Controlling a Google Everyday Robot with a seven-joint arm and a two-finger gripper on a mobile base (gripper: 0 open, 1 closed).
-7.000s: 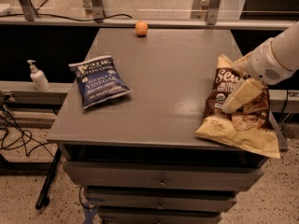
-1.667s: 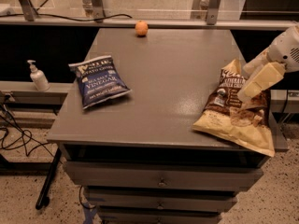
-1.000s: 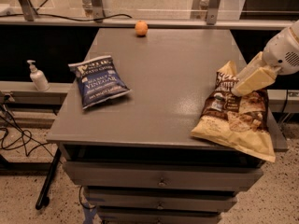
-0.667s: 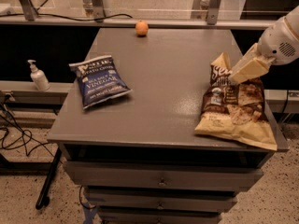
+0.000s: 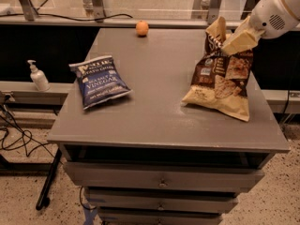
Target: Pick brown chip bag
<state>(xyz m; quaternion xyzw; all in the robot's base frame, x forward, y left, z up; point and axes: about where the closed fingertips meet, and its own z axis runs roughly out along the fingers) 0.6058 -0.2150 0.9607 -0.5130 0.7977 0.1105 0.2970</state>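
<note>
I have the gripper (image 5: 234, 42) over the right rear of the grey table (image 5: 159, 121), clamped on the top edge of the brown chip bag (image 5: 220, 81). The bag hangs tilted, its pale bottom edge resting on the tabletop. The navy Vinegar chip bag (image 5: 99, 81) lies flat, well apart on the left, and an orange (image 5: 142, 28) sits near the back edge.

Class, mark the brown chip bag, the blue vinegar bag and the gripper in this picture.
brown chip bag (image 5: 219, 78): camera view, front panel's middle.
blue vinegar bag (image 5: 99, 81): camera view, middle of label.
gripper (image 5: 233, 44): camera view, fingertips at the bag's upper right.
</note>
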